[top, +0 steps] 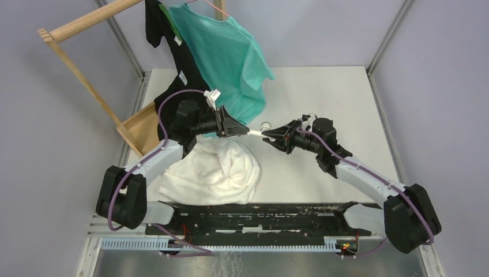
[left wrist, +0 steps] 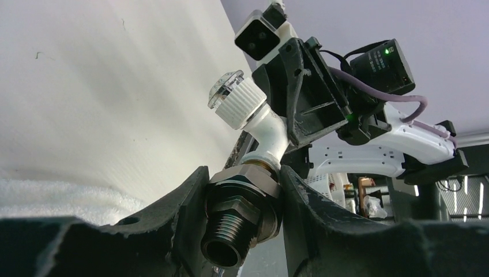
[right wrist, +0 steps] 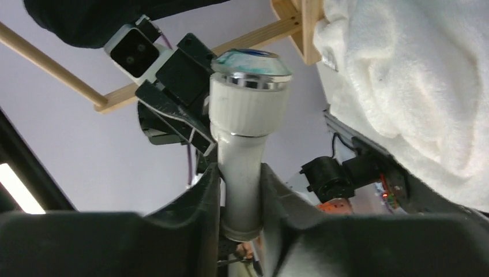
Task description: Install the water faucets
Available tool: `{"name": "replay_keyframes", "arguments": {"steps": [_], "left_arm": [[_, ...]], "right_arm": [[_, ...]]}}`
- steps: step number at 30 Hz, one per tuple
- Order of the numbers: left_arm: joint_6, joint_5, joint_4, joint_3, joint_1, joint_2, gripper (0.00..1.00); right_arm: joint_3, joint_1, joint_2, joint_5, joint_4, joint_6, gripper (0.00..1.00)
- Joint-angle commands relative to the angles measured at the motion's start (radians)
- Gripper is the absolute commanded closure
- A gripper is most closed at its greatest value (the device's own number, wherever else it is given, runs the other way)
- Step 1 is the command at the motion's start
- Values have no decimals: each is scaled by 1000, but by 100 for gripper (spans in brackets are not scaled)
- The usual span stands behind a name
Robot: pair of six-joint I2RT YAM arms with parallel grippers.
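Up over the middle of the counter [top: 328,92], top view, both arms are sitting nose to nose. The left gripper [top: 245,130] and right gripper [top: 270,136] are sharing the white spout [top: 256,132] in mid-air, just beyond the towel [top: 213,170] heaped toward the near edge.

Left wrist cam: its jaws are clamping tight on the threaded fitting [left wrist: 237,222], with the spout sticking out of its top.

Right wrist cam: those jaws are squeezing the spout's stem just below the ribbed knob [right wrist: 249,98].

My worry: if the wrists are sitting slightly off-axis, the threads are probably going to bind, or the smooth plastic is going to slip out.

Counter's looking plain white with grey walls around it, and shirts [top: 225,52] are hanging off a wooden rack [top: 86,81] at the far left corner.
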Motion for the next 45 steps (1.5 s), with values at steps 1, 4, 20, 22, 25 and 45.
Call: {"name": "replay_keyframes", "arguments": {"steps": [1, 4, 20, 22, 25, 45], "left_arm": [[53, 75, 147, 27, -5, -42, 97], [14, 59, 133, 32, -4, -31, 97], [-96, 41, -319, 240, -5, 27, 97], [-140, 72, -294, 230, -5, 33, 97], [-147, 182, -331, 257, -3, 63, 97], [-170, 326, -346, 243, -12, 107, 97]], "right_arm": [[20, -25, -66, 85, -73, 16, 57], [228, -29, -94, 98, -515, -437, 2], [314, -28, -381, 59, -591, -1541, 0], [172, -19, -471, 39, -414, -1608, 0], [50, -5, -548, 65, -293, -1734, 0], [118, 81, -150, -181, -56, -1747, 24]]}}
